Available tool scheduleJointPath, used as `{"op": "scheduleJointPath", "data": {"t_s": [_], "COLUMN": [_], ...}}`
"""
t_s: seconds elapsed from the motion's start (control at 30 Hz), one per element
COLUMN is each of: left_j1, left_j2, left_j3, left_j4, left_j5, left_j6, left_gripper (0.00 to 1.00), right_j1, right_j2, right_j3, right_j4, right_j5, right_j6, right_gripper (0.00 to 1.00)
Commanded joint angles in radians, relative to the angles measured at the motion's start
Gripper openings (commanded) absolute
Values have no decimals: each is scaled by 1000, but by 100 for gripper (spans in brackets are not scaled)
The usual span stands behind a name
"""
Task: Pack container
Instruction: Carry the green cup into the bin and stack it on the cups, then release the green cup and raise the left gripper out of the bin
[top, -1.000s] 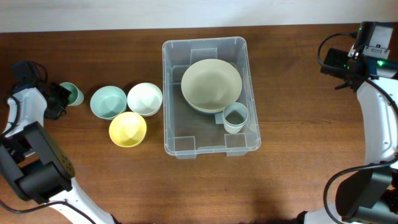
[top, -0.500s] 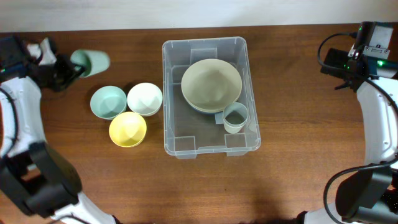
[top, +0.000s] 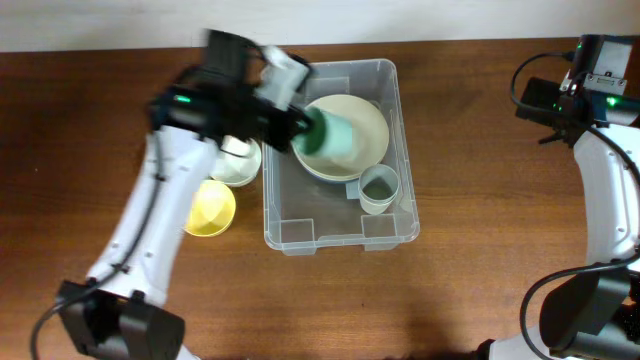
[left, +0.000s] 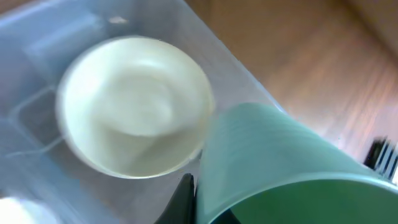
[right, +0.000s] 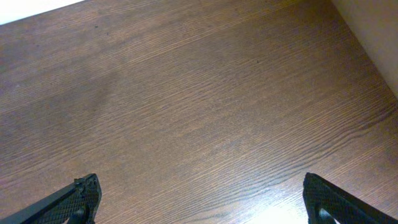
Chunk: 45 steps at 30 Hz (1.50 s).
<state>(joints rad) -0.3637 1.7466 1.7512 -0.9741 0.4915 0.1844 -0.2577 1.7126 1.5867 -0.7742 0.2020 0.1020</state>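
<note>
Centrally, toward the table's far edge, the container holds a pale bowl and small cup; left gripper clasps a green cup over the bowl, right gripper spread wide, yellow bowl alongside

Green cup now over container.

left end effector gripping cup, right end effector spread

The container was clear, colourless plastic. Its large bowl was pale cream, plain; its small cup pale grey-blue. The tall cup was mint green. One yellow bowl, one white bowl. The counter showed dark brown wood grain.
</note>
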Motion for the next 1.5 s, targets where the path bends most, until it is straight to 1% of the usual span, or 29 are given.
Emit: {"op": "scheduleJointPath", "data": {"t_s": [0.0, 0.17, 0.3, 0.37, 0.53, 0.8, 0.97, 1.0, 1.03, 1.07, 1.1, 1.13, 1.2, 1.33, 1.47], "left_j1": [-131, -287, -342, -349, -349, -349, -349, -349, -349, -349, -347, -347, -343, -309, -219], "left_j2": [3, 5, 11, 18, 62, 177, 196, 196, 196, 196, 196, 196, 194, 179, 137], "left_j3": [5, 4, 4, 4, 4, 4, 4, 4, 4, 4, 4, 5, 17, 75, 151], "left_j4": [-16, -21, -19, -11, 40, 76, 76, 76, 76, 76, 76, 74, 64, 10, -77], "left_j5": [-184, -285, -363, -389, -471, -473, -473, -473, -473, -474, -474, -474, -494, -597, -663], "left_j6": [38, 31, -13, -16, -68, -67, -68, -67, -67, -67, -68, -67, -70, -138, -210], "left_gripper": [0, 0, 1, 0, 1, 0, 1, 6, 27, 40, 48, 51, 53, 53, 54], "right_j1": [-5, -5, -5, -5, -5, -5, -5, -5, -5, -5, -5, -5, -5, -5, -5], "right_j2": [-9, -9, -9, -9, -9, -9, -9, -9, -9, -9, -9, -9, -9, -9, -9], "right_j3": [11, 10, 10, 10, 11, 10, 10, 10, 10, 10, 10, 11, 10, 10, 10], "right_j4": [3, 3, 3, 3, 3, 3, 3, 3, 3, 3, 3, 3, 3, 3, 3], "right_j5": [16, 16, 16, 16, 16, 16, 16, 16, 16, 16, 16, 16, 16, 16, 16], "right_j6": [7, 7, 7, 7, 7, 7, 7, 7, 7, 7, 7, 7, 7, 7, 7], "right_gripper": [99, 99, 99, 99, 99, 99, 99, 99, 99, 99, 99, 99, 99, 99, 99]}}
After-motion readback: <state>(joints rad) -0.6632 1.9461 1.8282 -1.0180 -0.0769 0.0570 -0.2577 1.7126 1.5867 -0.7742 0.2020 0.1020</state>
